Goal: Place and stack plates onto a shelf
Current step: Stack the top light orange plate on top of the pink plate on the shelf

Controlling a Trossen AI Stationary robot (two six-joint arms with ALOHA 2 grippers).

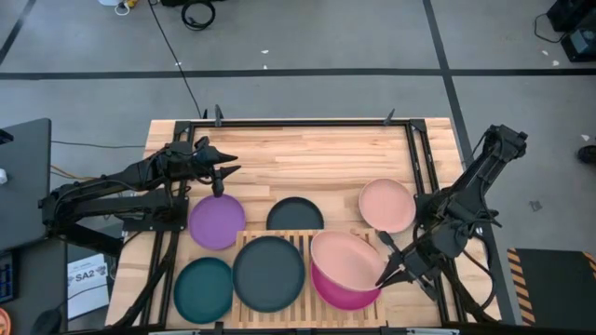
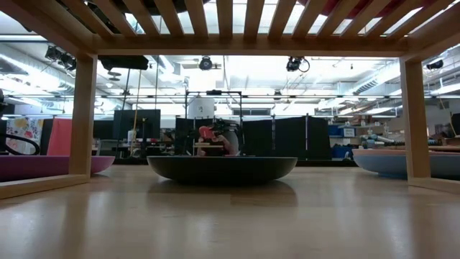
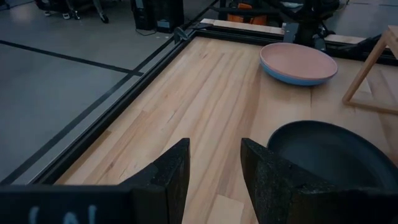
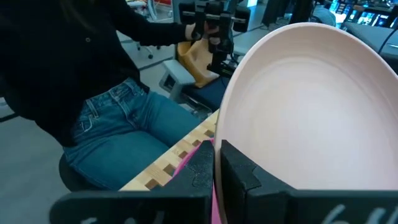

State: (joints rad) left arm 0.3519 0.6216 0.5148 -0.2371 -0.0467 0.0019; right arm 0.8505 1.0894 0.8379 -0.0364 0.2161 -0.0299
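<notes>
My right gripper (image 1: 389,270) is shut on a pale pink plate (image 1: 346,258), which is tilted over a magenta plate (image 1: 346,298) on the right half of the slatted shelf (image 1: 307,244). A dark grey plate (image 1: 268,273) lies on the shelf's left half. My left gripper (image 1: 221,179) is open and empty above the table, just beyond the purple plate (image 1: 217,221). Another dark grey plate (image 1: 295,215), a teal plate (image 1: 203,289) and a pink plate on a blue one (image 1: 386,205) lie on the table. My right gripper pinches the pale pink plate's rim (image 4: 219,134) between its two fingers, one on the inner face and one on the outer, at the plate's right side. The fingers come slanting from the table's right near side. The plate is tilted; whether it touches the magenta plate below, I cannot tell.
A black frame (image 1: 279,122) runs around the table top. A person in jeans (image 4: 118,124) sits beyond the table's near edge. The shelf stands on wooden legs (image 2: 83,115). Bare planks (image 1: 307,158) lie along the far side.
</notes>
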